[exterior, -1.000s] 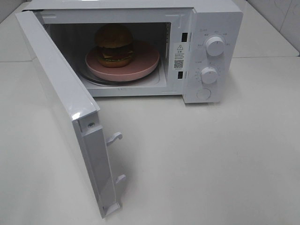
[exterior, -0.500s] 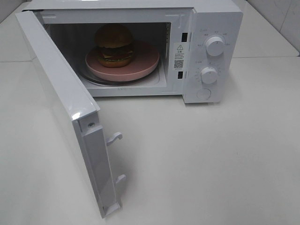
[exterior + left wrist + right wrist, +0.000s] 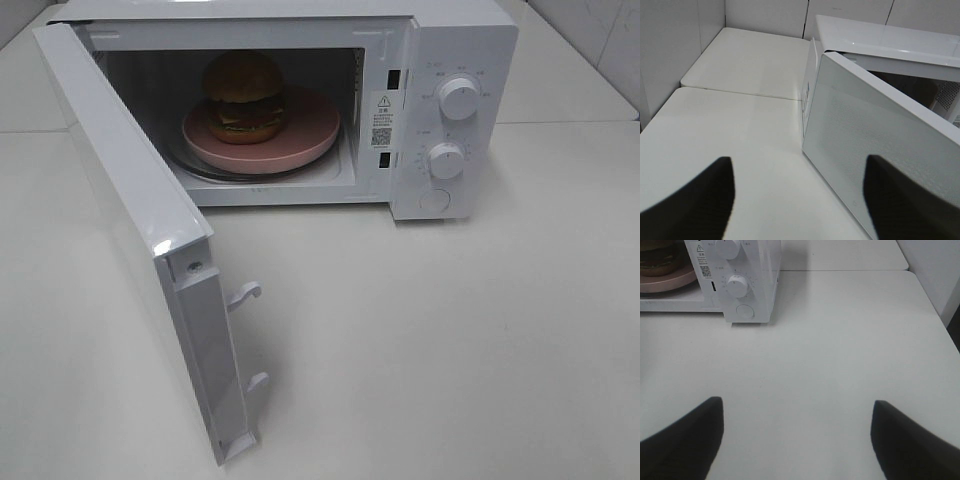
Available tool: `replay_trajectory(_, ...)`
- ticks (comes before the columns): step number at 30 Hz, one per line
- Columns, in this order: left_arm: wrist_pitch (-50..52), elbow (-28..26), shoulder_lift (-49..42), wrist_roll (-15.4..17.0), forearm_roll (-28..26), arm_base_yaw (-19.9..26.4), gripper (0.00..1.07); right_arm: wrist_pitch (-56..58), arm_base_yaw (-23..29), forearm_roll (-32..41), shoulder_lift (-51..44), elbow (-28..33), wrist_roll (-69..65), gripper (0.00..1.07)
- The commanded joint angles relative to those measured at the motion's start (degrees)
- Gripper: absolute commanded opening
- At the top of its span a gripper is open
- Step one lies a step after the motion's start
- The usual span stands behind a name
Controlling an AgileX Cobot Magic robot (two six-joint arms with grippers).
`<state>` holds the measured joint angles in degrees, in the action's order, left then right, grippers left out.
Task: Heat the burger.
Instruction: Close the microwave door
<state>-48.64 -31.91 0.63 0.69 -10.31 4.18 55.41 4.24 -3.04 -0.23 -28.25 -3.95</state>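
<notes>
Exterior high view: the burger (image 3: 245,95) rests on a pink plate (image 3: 312,135) inside the microwave oven (image 3: 460,40). Its door (image 3: 130,200) stands wide open, so heating cannot start. Left gripper (image 3: 799,162), jaws apart and empty, faces the door's outer side, apparently to push it; right gripper (image 3: 796,402), likewise open, hangs above the table (image 3: 840,340).

I see burger (image 3: 244,95) on plate (image 3: 312,130) inside microwave (image 3: 470,35); door (image 3: 115,180) stands out front-left, knobs (image 3: 458,98) right of cavity, table (image 3: 450,350) beneath.
</notes>
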Motion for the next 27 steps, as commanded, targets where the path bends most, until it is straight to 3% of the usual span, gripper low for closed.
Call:
replay_trajectory(1, 2.86, -0.29, 1.49, 0.52, 0.17, 0.11, 0.48, -0.40, -0.29, 0.11, -1.78, 0.11, -0.11, 0.72)
replay_trajectory(2, 4.30, -0.29, 3.09, 0.52, 0.17, 0.11, 0.34, -0.40, -0.29, 0.17, -1.78, 0.11, 0.06, 0.72)
replay_trajectory(3, 4.98, -0.29, 4.18, 0.52, 0.11, 0.11, 0.26, -0.40, -0.29, 0.17, -1.78, 0.11, 0.11, 0.72)
replay_trajectory(4, 4.98, -0.29, 4.18, 0.52, 0.11, 0.11, 0.26, -0.40, -0.29, 0.17, -1.78, 0.11, 0.11, 0.72)
replay_trajectory(5, 6.25, -0.29, 6.30, 0.52, 0.11, 0.11, 0.11, -0.40, -0.29, 0.17, -1.78, 0.11, 0.11, 0.72)
replay_trajectory(6, 6.93, -0.29, 7.45, 0.52, 0.11, 0.11, 0.03, -0.40, -0.29, 0.17, -1.78, 0.11, 0.11, 0.72)
replay_trajectory(15, 21.66, 3.72, 14.09, 0.06, 0.00, 0.11, 0.00, -0.40, -0.29, 0.17, -1.78, 0.11, 0.06, 0.72)
replay_trajectory(18, 29.51, 7.10, 15.13, 0.06, 0.00, 0.11, 0.00, -0.40, -0.29, 0.17, -1.78, 0.11, 0.06, 0.72)
replay_trajectory(20, 39.59, 12.20, 15.64, 0.06, 0.00, 0.11, 0.00, -0.40, -0.29, 0.17, -1.78, 0.11, 0.06, 0.72)
replay_trajectory(27, 54.32, 20.11, 15.81, 0.06, 0.57, 0.11, 0.00, -0.40, -0.29, 0.17, -1.78, 0.11, 0.06, 0.72)
